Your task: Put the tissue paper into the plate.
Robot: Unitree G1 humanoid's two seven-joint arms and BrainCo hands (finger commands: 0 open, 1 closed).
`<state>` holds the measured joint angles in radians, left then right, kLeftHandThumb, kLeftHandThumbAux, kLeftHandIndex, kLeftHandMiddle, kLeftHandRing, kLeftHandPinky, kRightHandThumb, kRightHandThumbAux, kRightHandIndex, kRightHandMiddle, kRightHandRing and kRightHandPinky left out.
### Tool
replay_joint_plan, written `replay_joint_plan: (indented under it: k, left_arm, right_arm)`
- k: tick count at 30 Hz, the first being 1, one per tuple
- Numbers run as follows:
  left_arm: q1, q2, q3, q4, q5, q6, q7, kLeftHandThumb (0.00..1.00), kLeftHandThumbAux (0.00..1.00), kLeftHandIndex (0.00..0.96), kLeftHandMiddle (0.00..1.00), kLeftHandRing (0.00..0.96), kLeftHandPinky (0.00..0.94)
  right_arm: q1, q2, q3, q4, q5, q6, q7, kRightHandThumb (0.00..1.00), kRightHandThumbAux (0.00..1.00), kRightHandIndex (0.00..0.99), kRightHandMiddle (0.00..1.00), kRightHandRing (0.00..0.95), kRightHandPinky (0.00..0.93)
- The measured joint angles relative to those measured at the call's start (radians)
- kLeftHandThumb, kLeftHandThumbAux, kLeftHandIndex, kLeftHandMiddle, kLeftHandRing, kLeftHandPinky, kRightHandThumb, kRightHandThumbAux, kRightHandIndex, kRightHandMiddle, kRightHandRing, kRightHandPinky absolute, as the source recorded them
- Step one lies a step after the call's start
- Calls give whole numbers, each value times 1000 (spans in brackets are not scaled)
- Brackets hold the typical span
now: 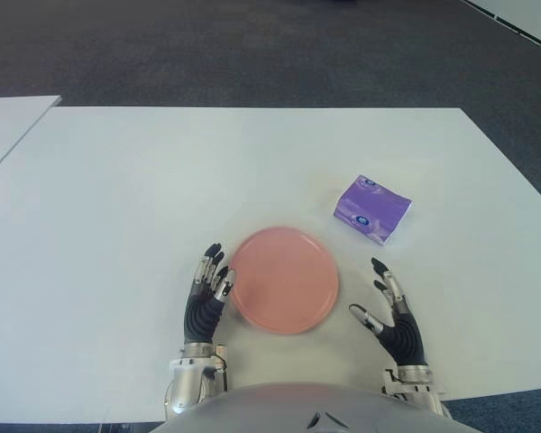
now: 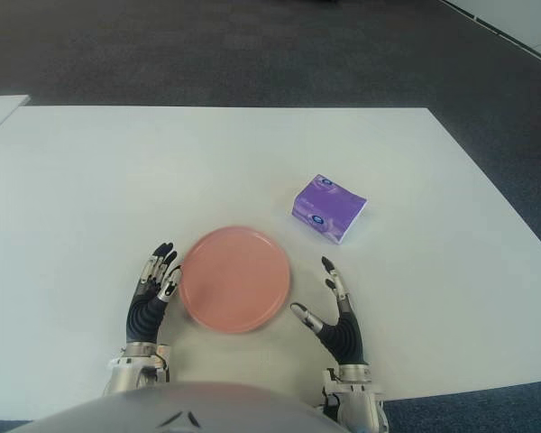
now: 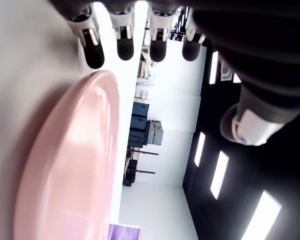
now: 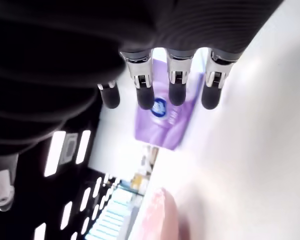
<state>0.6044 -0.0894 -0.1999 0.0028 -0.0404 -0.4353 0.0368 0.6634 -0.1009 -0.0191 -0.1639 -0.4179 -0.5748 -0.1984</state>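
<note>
A white table [image 1: 162, 180] carries two items. A round pink plate [image 1: 284, 280] sits close to the table's near edge, roughly midway along it, with nothing on it. The tissue paper [image 1: 371, 209], a purple pack with dark blue oval markings, lies flat on the table farther from the near edge and toward the right edge, clear of the plate and not touching it. It is held by neither hand.

The left hand [image 1: 207, 290] shows just beside the plate's left rim, fingers [image 3: 94, 54] extended and released, grasping nothing; the left wrist view shows the fingertips straight with the plate's rim right beside them. Whether the hand touches the rim cannot be told.

The right hand [image 1: 392, 311] shows just off the plate's right rim, near the table's near edge, with the tissue paper beyond its fingertips and apart from them. Its fingers [image 4: 176, 92] are spread and straight, thumb splayed toward the plate, holding nothing. The right wrist view confirms the purple pack lies ahead of the open fingertips.

Dark carpet [image 1: 252, 45] lies beyond the table's far edge.
</note>
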Motion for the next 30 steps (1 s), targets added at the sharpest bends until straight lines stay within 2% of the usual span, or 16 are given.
replay_joint_plan:
  k: [4,9,13,17,22,27,30]
  left_arm:
    - [0,0,-3,-1,2,-1,0,60,553,0,10,0,0]
    - [0,0,-6,-2,4,0,2,54,546,0,11,0,0]
    - [0,-1,-10,-2,4,8,7,52,543,0,13,1,0]
    - [-1,-2,-13,-1,14,17,22,56,537,0,14,1,3]
    - [-5,-3,-18,0,21,20,27,61,535,0,13,0,1]
    - [-8,-4,-17,2,21,20,28,57,536,0,9,0,0]
    - [-14,-4,-14,8,21,19,29,57,538,0,12,3,2]
  right_arm:
    - [-30,-15,-20,-4,-164,-15,-146,241,548,12,68,102,155]
    - [-96,-63,-32,3,-375,-8,-345,291,540,21,99,129,142]
    - [-159,-108,-31,24,-541,28,-519,328,528,30,107,125,114]
    - [-239,-157,-17,64,-703,103,-688,361,499,51,108,107,85]
    - [-307,-203,0,86,-766,198,-730,374,476,67,101,86,64]
    - [-353,-230,21,104,-768,280,-697,379,459,74,86,64,44]
    - [-419,-255,39,172,-761,312,-680,366,463,73,80,58,34]
